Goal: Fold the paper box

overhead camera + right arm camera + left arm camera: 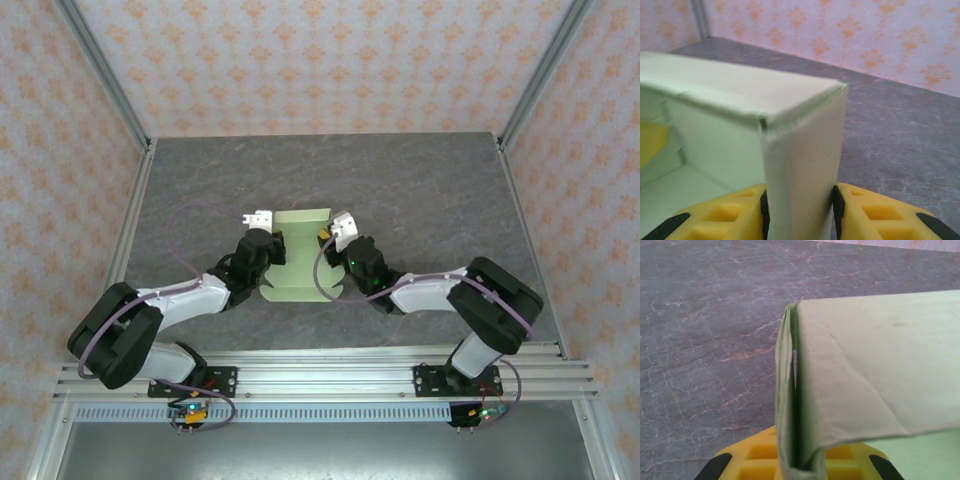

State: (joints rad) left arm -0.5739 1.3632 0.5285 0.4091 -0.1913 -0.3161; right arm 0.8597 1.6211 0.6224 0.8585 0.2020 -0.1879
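The paper box (300, 262) is pale green card, half formed, in the middle of the grey table (420, 190). Its left and right walls stand up and a flat flap lies toward the arms. My left gripper (268, 238) is at the box's left wall. In the left wrist view that gripper (799, 467) is shut on the doubled-over wall of the paper box (875, 365), the card pinched between yellow fingers (755, 460). My right gripper (330, 240) is at the right wall. In the right wrist view it (799, 216) is part open around the folded wall of the paper box (800, 150).
Patterned pink walls (330, 60) with metal corner posts (105, 70) close off the back and sides of the table. An aluminium rail (320, 375) carrying both arm bases runs along the near edge. Bare grey tabletop lies beyond the box.
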